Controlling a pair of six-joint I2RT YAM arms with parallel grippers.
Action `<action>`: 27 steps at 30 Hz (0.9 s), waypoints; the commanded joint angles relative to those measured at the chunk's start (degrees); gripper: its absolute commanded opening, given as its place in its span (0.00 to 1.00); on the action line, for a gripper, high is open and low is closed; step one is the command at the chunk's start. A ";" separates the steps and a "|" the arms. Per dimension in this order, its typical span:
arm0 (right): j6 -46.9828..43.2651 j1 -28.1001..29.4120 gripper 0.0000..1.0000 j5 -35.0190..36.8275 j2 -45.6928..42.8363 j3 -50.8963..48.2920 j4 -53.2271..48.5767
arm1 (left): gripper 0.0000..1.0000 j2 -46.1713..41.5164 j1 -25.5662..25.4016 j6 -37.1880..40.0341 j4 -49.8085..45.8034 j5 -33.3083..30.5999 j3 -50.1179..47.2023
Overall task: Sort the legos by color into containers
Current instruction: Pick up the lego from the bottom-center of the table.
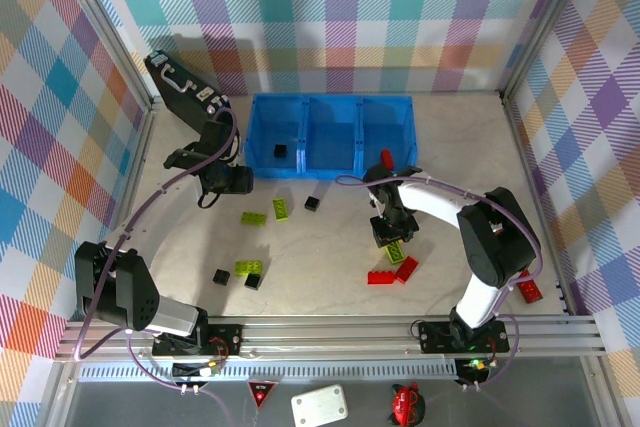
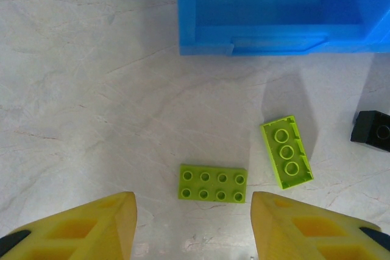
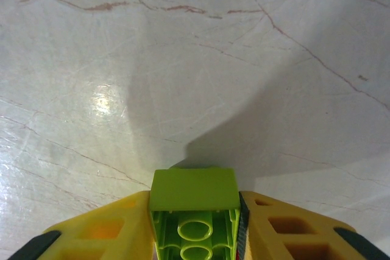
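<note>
Right wrist view: right gripper (image 3: pixel 195 206) clenching lime lego (image 3: pixel 194 188) toward desk (image 1: pixel 480 147) near edge. Left gripper (image 2: pixel 192 214) hovering released over two lime legos (image 2: pixel 213 184) by blue tray (image 2: pixel 274 36). Likely pick step; next needing carry into tray.

The tray (image 1: pixel 330 98) stands at the back of the desk (image 1: pixel 320 247), with a case (image 1: pixel 180 82) to its left. One brick (image 1: pixel 281 151) lies in its left compartment. Two bricks (image 2: pixel 212 183) lie side by side before the tray's left end, and three more bricks (image 1: pixel 249 267) lie nearer. Another brick (image 3: pixel 194 188) sits between the right gripper's (image 3: pixel 195 205) jaws.
</note>
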 commanded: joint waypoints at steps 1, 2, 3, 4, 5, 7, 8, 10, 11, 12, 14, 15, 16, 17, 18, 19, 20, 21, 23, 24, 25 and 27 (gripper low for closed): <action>0.82 0.60 0.36 0.57 -0.04 0.80 -1.13 | 0.52 -0.06 0.66 0.72 0.62 0.07 0.59; 0.89 0.60 0.36 0.57 -0.22 1.08 -1.39 | 0.52 -0.06 0.66 0.72 0.60 0.12 0.59; 0.93 0.60 0.36 0.72 -0.39 1.40 -1.66 | 0.52 -0.02 0.66 0.72 0.60 0.12 0.59; 0.89 0.60 0.36 0.83 -0.57 1.75 -1.97 | 0.52 -0.06 0.66 0.72 0.60 0.12 0.59; 0.87 0.60 0.36 0.99 -0.84 2.20 -2.24 | 0.52 -0.06 0.66 0.72 0.60 0.11 0.59; 0.67 0.60 0.36 1.16 -1.24 3.28 -2.79 | 0.52 -0.15 0.66 0.72 0.60 0.12 0.59; 0.58 0.56 0.36 1.26 -1.35 3.98 -3.19 | 0.52 -0.13 0.66 0.72 0.62 0.06 0.59; 0.34 0.68 0.36 1.40 -1.31 5.54 -3.87 | 0.52 -0.28 0.66 0.72 0.60 0.18 0.56; 0.22 0.69 0.36 1.36 -1.09 6.58 -4.20 | 0.52 -0.28 0.66 0.72 0.60 0.12 0.55; 0.08 0.69 0.36 1.36 -0.92 7.65 -4.56 | 0.52 -0.39 0.66 0.72 0.60 0.07 0.50; -0.16 0.69 0.36 1.27 -0.26 9.69 -5.17 | 0.52 -0.57 0.66 0.72 0.60 0.02 0.50; -0.16 0.69 0.36 1.30 0.22 10.97 -5.52 | 0.52 -0.59 0.66 0.72 0.60 0.00 0.50; -0.29 0.69 0.36 1.28 0.78 12.18 -5.80 | 0.52 -0.67 0.66 0.71 0.60 0.00 0.50; -0.32 0.69 0.36 1.27 1.27 13.31 -6.03 | 0.52 -0.68 0.66 0.76 0.60 -0.04 0.50; -0.02 0.69 0.36 1.22 1.79 14.68 -6.29 | 0.52 -0.76 0.66 0.80 0.64 -0.06 0.50; 0.78 0.69 0.35 1.27 2.47 16.17 -6.58 | 0.52 -0.77 0.66 0.80 0.60 -0.07 0.50; 1.70 0.69 0.35 1.36 3.02 17.62 -6.78 | 0.52 -0.74 0.66 0.80 0.60 -0.08 0.50; 2.82 0.69 0.34 1.23 3.55 19.04 -6.66 | 0.52 -0.77 0.61 0.88 0.60 -0.06 0.50; 4.85 0.70 0.32 -0.14 4.15 21.07 -5.24 | 0.52 -0.76 0.66 0.93 0.60 -0.16 0.63; 6.21 0.69 0.33 -0.44 4.25 21.78 -4.14 | 0.52 -0.71 0.66 0.90 0.51 -0.28 0.59; 7.33 0.77 0.34 -1.01 4.40 22.57 -2.90 | 0.52 -0.69 0.66 0.92 0.43 -0.36 0.59; 9.22 0.76 0.34 -1.20 5.06 24.31 -1.31 | 0.52 -0.75 0.66 0.89 0.25 -0.66 0.59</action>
